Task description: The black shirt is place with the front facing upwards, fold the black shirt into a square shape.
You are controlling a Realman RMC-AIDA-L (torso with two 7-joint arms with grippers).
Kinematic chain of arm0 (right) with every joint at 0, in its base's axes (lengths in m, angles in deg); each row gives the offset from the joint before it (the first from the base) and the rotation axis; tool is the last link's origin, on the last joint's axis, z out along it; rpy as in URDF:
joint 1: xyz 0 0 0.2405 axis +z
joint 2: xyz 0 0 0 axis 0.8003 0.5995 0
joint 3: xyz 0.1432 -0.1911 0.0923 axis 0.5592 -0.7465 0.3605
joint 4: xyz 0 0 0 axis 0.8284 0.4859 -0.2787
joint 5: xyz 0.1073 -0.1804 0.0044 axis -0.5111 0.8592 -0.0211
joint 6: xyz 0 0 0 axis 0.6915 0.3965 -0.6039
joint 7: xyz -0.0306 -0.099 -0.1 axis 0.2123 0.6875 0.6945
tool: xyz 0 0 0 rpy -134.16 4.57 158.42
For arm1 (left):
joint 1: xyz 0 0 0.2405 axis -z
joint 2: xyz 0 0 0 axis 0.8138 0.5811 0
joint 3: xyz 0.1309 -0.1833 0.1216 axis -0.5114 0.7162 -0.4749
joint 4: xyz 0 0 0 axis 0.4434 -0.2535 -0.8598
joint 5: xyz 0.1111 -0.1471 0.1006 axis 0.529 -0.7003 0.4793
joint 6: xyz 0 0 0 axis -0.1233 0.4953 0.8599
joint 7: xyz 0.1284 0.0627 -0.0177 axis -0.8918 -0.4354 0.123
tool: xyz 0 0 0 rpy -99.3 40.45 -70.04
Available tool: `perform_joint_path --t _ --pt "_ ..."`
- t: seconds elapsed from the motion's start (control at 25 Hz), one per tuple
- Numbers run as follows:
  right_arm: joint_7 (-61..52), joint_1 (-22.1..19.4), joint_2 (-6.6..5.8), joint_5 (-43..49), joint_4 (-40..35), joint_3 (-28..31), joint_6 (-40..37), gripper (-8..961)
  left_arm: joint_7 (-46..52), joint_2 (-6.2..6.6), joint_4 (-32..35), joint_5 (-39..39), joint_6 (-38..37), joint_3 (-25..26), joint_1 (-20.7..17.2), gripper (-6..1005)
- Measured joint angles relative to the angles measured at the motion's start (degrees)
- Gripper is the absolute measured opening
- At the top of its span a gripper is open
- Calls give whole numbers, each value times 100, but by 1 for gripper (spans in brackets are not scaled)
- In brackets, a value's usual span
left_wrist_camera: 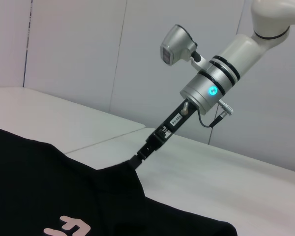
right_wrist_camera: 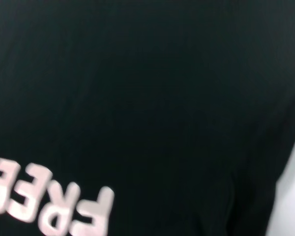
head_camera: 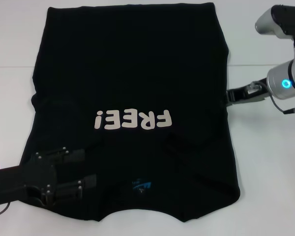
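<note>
Setting: likely a robotics lab, as far as I can judge. Evidence I see: plain white table (head_camera: 265,162) filling the frame; bare pale panelled wall (left_wrist_camera: 88,49) across the upper left of my left wrist view.

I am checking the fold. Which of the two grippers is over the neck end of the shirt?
The left gripper, above the black shirt near its blue neck label; the right gripper meets the side edge.

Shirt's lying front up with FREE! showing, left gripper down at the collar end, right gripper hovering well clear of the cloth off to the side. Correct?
Not quite. The right gripper isn't clear of the cloth: the left wrist view shows its tip at the edge of the black shirt, the fabric drawn up to it. The rest holds: FREE! lettering faces up and the left gripper is at the collar end.
</note>
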Motion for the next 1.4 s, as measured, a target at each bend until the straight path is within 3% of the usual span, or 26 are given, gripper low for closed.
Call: perform_joint_path --t 0.24,0.84,1.16,1.4 --pt "326 -98 -43 -990 42 17 90 56 0 -5 0 0 3 0 -3 739" --pt "1055 -326 108 -3077 708 63 951 82 -24 -32 0 0 3 2 -29 737" --pt "2715 -584 240 -5068 806 74 476 96 -42 -41 0 0 2 21 -70 736" --pt "3231 -763 212 -5711 918 73 242 363 20 -44 -18 -13 2 62 -73 736"
